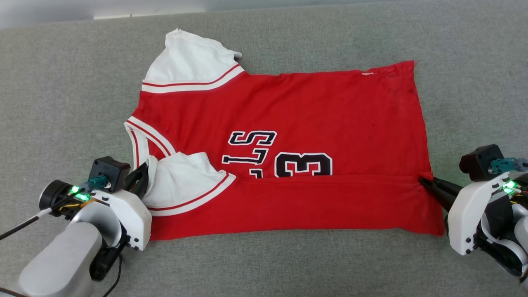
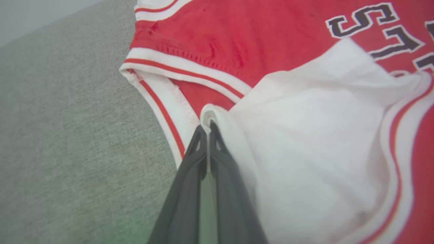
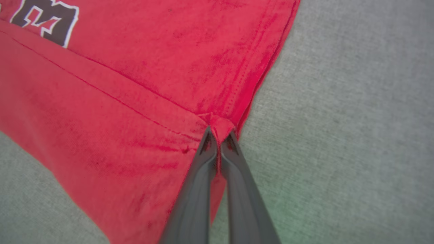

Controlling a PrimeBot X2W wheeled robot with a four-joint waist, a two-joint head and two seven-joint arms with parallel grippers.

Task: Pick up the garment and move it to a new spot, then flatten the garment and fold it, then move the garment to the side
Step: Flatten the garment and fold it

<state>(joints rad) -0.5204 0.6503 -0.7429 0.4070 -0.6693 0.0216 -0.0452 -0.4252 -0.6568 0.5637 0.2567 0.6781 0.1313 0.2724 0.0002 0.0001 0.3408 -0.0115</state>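
Note:
The garment (image 1: 288,123), a red jersey with white sleeves and black lettering, lies spread on the grey surface, its near long edge folded up over the front so the number "3" is half covered. My left gripper (image 1: 142,171) is shut on the white cloth of the near sleeve's edge (image 2: 206,118), beside the striped collar. My right gripper (image 1: 425,181) is shut on the red fabric at the fold's end on the hem side (image 3: 220,127). Both grippers' dark fingers pinch cloth in the wrist views: left gripper (image 2: 207,127), right gripper (image 3: 219,134).
Grey fabric surface (image 1: 264,268) runs all around the jersey, with a pale wall strip (image 1: 103,10) along its far edge. A thin black cable (image 1: 24,225) trails from my left wrist.

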